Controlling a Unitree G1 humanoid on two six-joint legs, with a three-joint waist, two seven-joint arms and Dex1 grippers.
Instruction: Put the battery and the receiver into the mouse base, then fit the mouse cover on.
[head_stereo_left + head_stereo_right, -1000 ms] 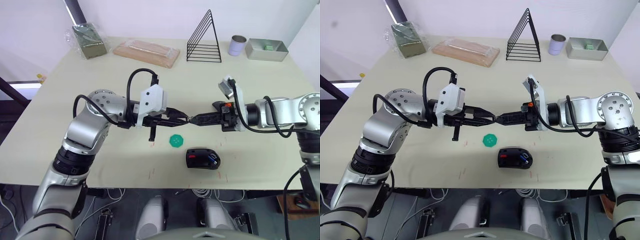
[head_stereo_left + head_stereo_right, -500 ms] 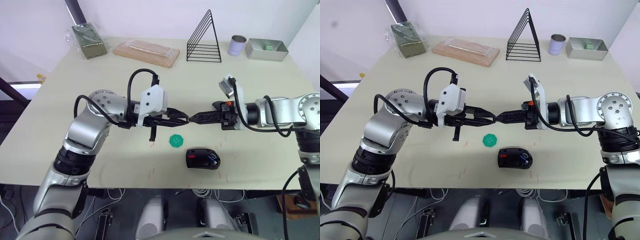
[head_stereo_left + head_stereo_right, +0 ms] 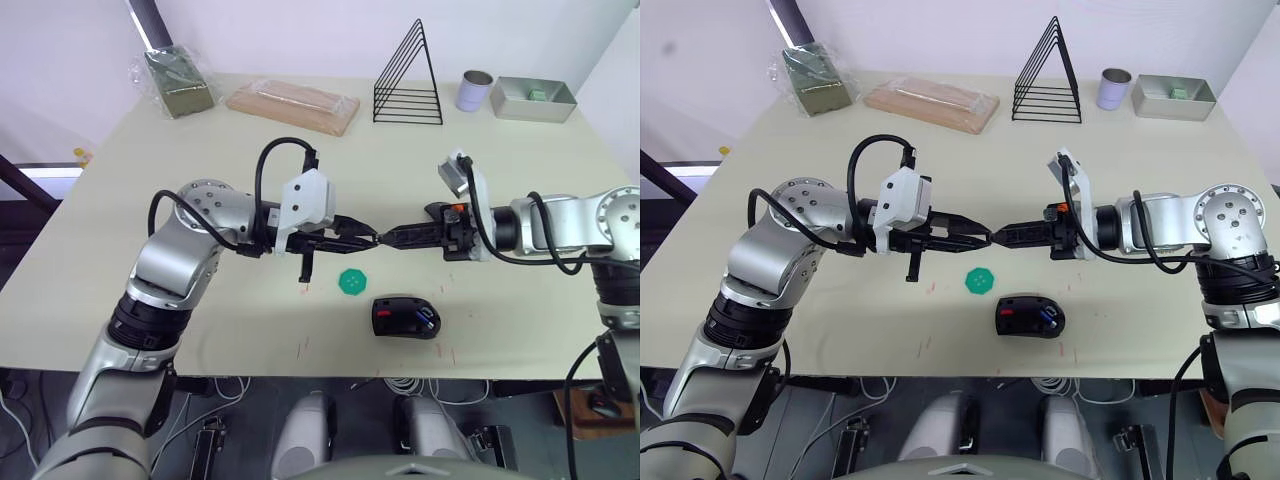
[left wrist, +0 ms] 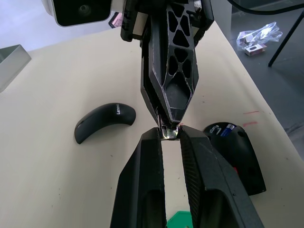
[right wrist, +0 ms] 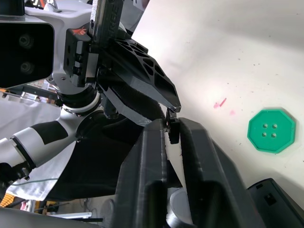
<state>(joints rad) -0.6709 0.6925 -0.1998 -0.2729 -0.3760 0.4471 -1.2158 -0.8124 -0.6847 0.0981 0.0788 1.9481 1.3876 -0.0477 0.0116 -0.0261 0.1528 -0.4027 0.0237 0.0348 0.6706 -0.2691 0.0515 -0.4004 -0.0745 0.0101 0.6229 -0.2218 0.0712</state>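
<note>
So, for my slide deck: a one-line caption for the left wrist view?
Both tools meet tip to tip on the receiver above the table, mouse cover and mouse base below.

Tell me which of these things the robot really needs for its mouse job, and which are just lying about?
Needed:
- the receiver, pinched between the left gripper and the right gripper
- the mouse base, with the battery already inside
- the mouse cover

Lying about:
- green disc
- wire rack
- wooden block
- cup
- metal tray
- bagged green item
</note>
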